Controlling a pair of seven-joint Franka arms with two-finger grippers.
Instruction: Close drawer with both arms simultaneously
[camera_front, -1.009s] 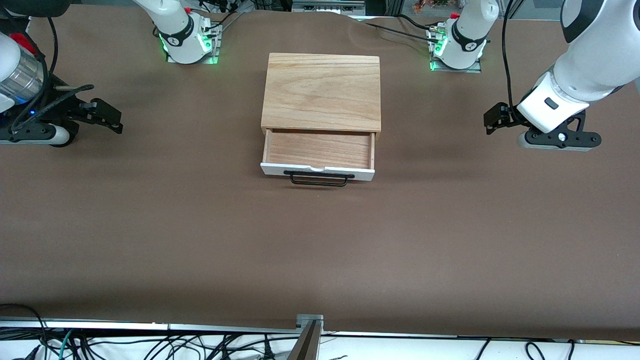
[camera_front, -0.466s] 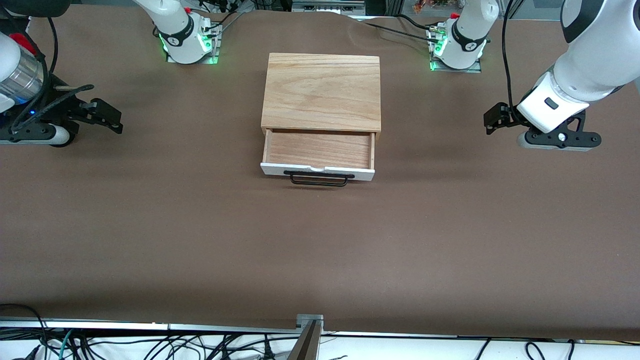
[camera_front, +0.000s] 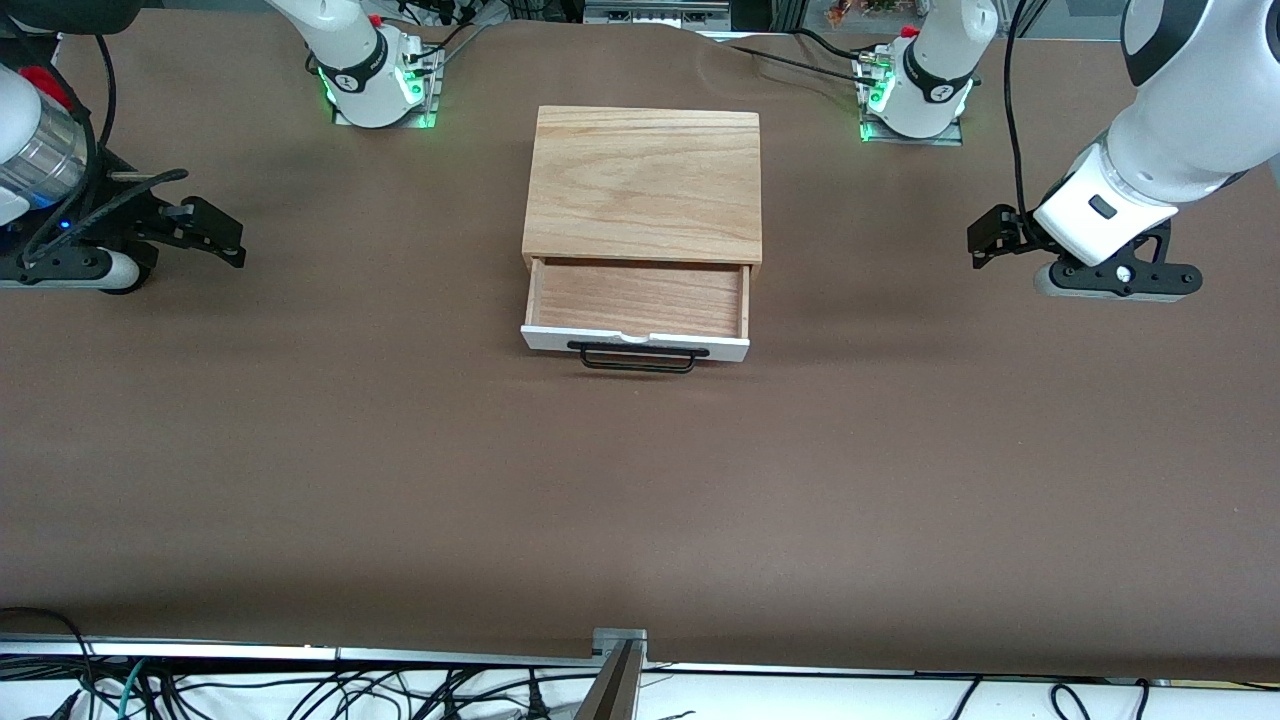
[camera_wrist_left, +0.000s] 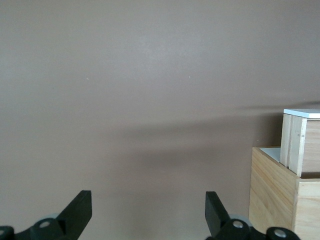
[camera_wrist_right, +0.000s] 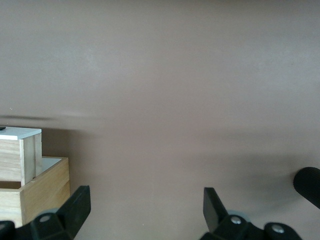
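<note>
The drawer (camera_front: 637, 298) stands pulled out of the light oak box (camera_front: 642, 183) at mid-table, with its white front panel (camera_front: 634, 343) and black bar handle (camera_front: 637, 358) toward the front camera. It is empty. My left gripper (camera_front: 985, 240) is open, high over the table toward the left arm's end, well apart from the drawer. My right gripper (camera_front: 222, 232) is open, high toward the right arm's end, also well apart. The left wrist view shows its open gripper (camera_wrist_left: 148, 210) and the drawer's side (camera_wrist_left: 300, 145). The right wrist view shows its open gripper (camera_wrist_right: 146, 207) and the drawer's side (camera_wrist_right: 20, 155).
The brown table cover (camera_front: 640, 480) is bare between each gripper and the box. Two green-lit arm bases (camera_front: 375, 85) (camera_front: 912, 100) stand at the table's edge farthest from the front camera. Cables (camera_front: 300, 690) lie off the nearest edge.
</note>
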